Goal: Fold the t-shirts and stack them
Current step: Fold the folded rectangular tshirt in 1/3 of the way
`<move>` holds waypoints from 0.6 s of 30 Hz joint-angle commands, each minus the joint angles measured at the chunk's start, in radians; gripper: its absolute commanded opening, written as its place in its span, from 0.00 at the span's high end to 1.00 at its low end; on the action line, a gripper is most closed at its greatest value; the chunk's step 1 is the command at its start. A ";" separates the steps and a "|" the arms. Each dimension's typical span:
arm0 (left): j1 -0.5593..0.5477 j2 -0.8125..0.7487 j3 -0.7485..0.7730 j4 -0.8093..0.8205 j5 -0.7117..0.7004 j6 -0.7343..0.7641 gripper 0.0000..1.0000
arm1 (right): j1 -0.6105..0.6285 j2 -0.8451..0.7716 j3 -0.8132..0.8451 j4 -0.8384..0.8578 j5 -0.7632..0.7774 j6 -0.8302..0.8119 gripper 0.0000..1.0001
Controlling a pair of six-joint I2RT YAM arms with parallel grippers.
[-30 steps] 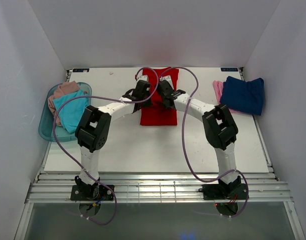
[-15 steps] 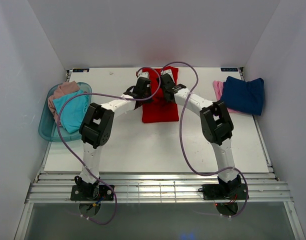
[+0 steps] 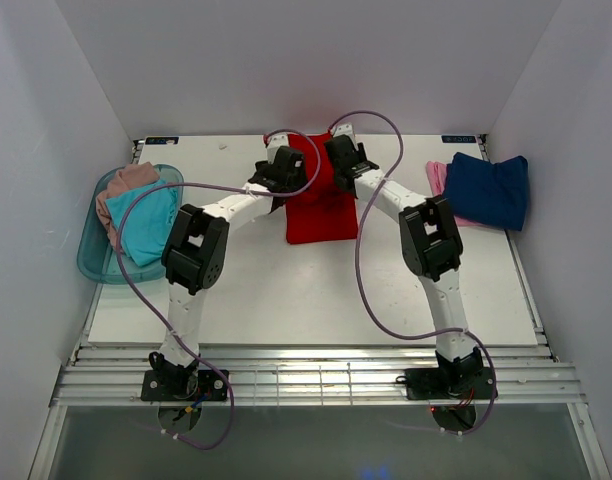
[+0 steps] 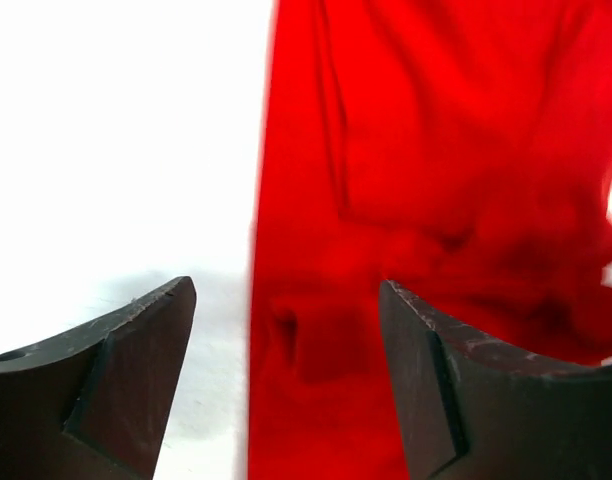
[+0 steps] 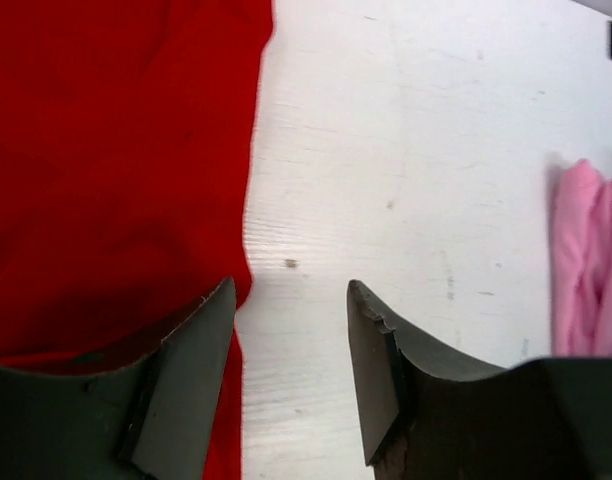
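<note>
A bright red t-shirt [image 3: 321,212] lies folded at the back middle of the white table [image 3: 286,290]. My left gripper [image 3: 284,160] hovers over its far left edge and is open; in the left wrist view the red t-shirt [image 4: 436,150] has its edge between the left gripper [image 4: 286,290] jaws, ungripped. At the shirt's far right edge my right gripper [image 3: 339,150] is open too. The right wrist view shows the right gripper [image 5: 290,287] over bare table, the red t-shirt [image 5: 116,150] under one finger. A navy t-shirt [image 3: 489,188] sits folded on a light pink t-shirt [image 3: 436,180].
A translucent teal tub [image 3: 91,255] at the table's left edge holds a turquoise t-shirt [image 3: 144,225] and a dusty pink-beige t-shirt [image 3: 126,182]. White walls close in on three sides. Purple cables [image 3: 366,260] loop over the table from both arms.
Both grippers moved toward the far side of the table along the red shirt, then opened and let go of the cloth. The shirt's near edge shifted slightly away.
</note>
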 commanded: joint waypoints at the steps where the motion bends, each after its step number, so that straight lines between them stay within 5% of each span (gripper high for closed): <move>1: 0.007 -0.080 0.098 -0.044 -0.179 -0.009 0.16 | -0.004 -0.153 -0.066 0.150 0.089 -0.071 0.45; 5: 0.006 -0.131 0.065 -0.048 -0.064 -0.070 0.18 | -0.004 -0.305 -0.221 0.189 -0.015 -0.036 0.46; 7: -0.003 -0.139 0.042 -0.030 0.026 -0.124 0.30 | -0.004 -0.337 -0.264 0.173 -0.087 0.010 0.53; 8: -0.009 -0.142 0.013 -0.010 0.117 -0.127 0.40 | -0.003 -0.352 -0.281 0.166 -0.165 0.024 0.60; 9: -0.028 -0.140 0.000 0.011 0.144 -0.129 0.54 | -0.004 -0.356 -0.292 0.152 -0.201 0.050 0.80; 10: -0.037 -0.137 -0.009 0.018 0.164 -0.132 0.84 | -0.004 -0.354 -0.292 0.123 -0.236 0.061 0.88; 11: -0.054 -0.133 -0.032 0.027 0.201 -0.132 0.96 | -0.004 -0.347 -0.291 0.112 -0.300 0.070 0.92; 18: -0.062 -0.113 -0.139 0.111 0.351 -0.152 1.00 | -0.007 -0.293 -0.292 0.097 -0.529 0.139 0.92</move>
